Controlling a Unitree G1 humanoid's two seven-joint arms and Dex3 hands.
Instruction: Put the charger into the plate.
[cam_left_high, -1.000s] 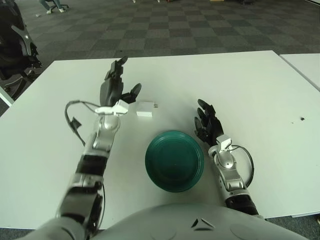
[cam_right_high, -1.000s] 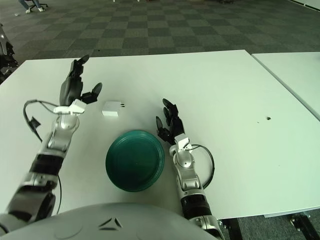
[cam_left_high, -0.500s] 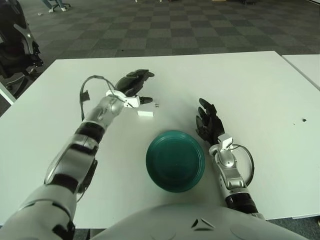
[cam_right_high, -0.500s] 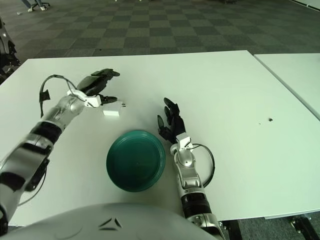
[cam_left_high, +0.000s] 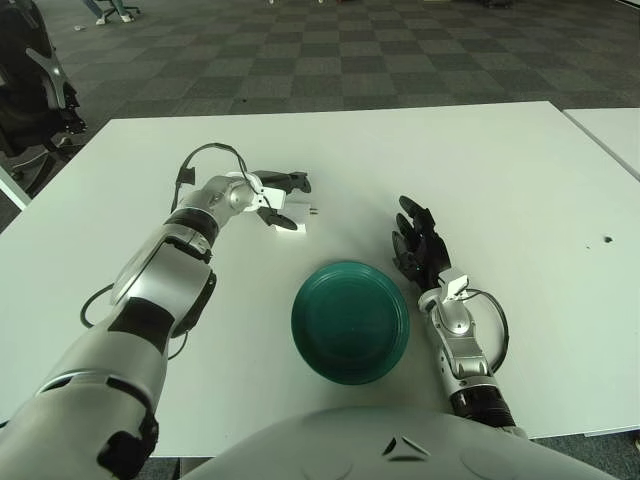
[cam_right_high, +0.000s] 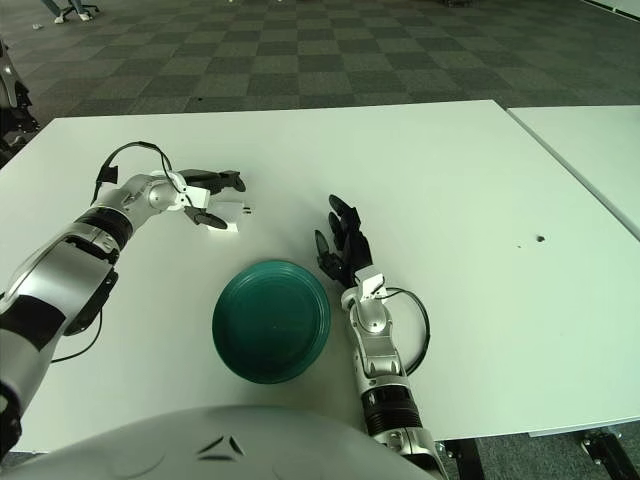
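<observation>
The white charger (cam_left_high: 298, 209) lies on the white table (cam_left_high: 500, 170), behind and left of the dark green plate (cam_left_high: 350, 320). My left hand (cam_left_high: 284, 203) reaches in from the left at table height. Its fingers (cam_left_high: 294, 182) lie along the charger's far side and its thumb along the near side; they straddle the charger without closing on it. The charger's prongs point right. My right hand (cam_left_high: 416, 243) rests on the table just right of the plate, fingers relaxed and empty.
A second white table (cam_left_high: 612, 130) stands at the far right across a narrow gap. A black chair (cam_left_high: 35, 90) is beyond the table's left corner. A small dark mark (cam_left_high: 606, 240) is on the table at the right.
My left hand has dropped from above the charger to table height, and its fingers now sit on either side of the charger. The right hand has not moved.
</observation>
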